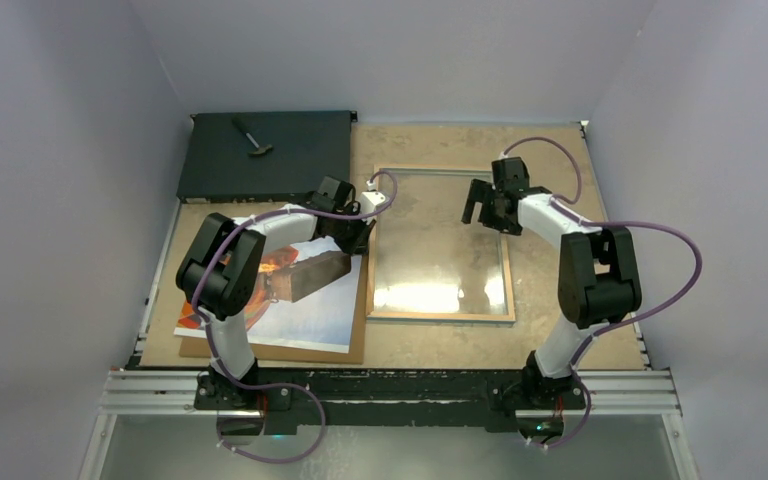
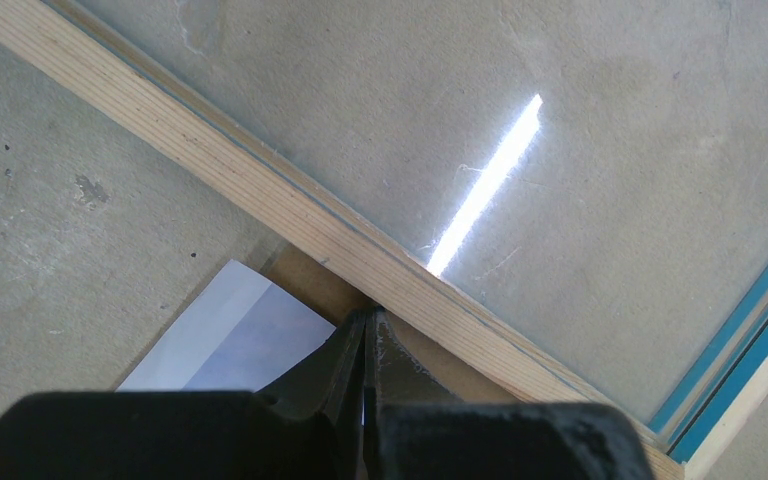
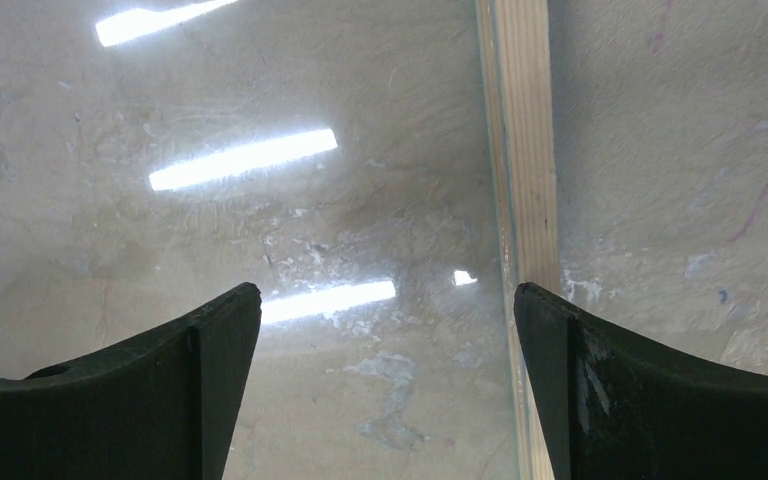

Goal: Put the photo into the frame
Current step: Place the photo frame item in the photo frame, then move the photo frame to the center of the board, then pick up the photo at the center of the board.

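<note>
The frame [image 1: 440, 315] lies flat mid-table, bare wood side up, with glass in it. In the left wrist view its wooden rail [image 2: 260, 185] runs diagonally and a blue edge [image 2: 750, 340] shows at the right. The photo [image 1: 310, 310] lies face up on a brown panel left of the frame, partly under my left arm; its pale corner [image 2: 230, 335] shows. My left gripper [image 1: 368, 232] [image 2: 367, 318] is shut on nothing, its tips at the frame's left rail. My right gripper [image 1: 478, 208] [image 3: 388, 300] hangs open over the glass, near the right rail [image 3: 520, 150].
The brown backing panel [image 1: 270, 352] [image 2: 305, 275] lies under the photo, against the frame's left side. A flat black box [image 1: 260, 160] with a small tool [image 1: 252, 140] on it sits at the back left. Grey walls close in the table.
</note>
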Controlling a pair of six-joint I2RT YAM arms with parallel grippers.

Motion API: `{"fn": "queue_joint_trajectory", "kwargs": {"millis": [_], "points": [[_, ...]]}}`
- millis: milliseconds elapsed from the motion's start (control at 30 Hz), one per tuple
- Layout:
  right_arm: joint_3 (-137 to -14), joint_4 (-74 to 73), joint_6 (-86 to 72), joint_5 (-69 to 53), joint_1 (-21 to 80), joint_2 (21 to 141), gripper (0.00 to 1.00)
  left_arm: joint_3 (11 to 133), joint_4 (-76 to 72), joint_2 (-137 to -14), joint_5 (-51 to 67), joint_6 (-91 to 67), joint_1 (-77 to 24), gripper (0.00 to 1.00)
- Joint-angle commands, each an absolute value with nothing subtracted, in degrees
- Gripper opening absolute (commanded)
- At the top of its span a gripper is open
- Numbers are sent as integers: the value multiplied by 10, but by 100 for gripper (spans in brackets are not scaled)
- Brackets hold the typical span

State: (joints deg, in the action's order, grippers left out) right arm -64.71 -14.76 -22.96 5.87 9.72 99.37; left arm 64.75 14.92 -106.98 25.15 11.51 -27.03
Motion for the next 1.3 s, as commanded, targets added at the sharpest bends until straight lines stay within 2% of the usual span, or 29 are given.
{"fn": "queue_joint_trajectory", "kwargs": {"millis": [0,267,700,933,1133,1267], "points": [[-638,-141,-243,22,96,964,99,636,162,-1074,256,110,-265,0],[-601,-128,-265,-14,26,914,97,636,156,-1077,282,97,-272,0],[-619,-142,-269,-25,28,848,93,677,137,-1127,313,66,-303,0],[-623,-142,-301,-16,117,834,93,746,161,-1139,299,68,-307,0],[-643,-113,-353,-14,237,859,93,762,250,-1067,296,98,-249,0],[-671,-89,-386,-12,323,903,93,783,354,-992,306,138,-156,15]]}}
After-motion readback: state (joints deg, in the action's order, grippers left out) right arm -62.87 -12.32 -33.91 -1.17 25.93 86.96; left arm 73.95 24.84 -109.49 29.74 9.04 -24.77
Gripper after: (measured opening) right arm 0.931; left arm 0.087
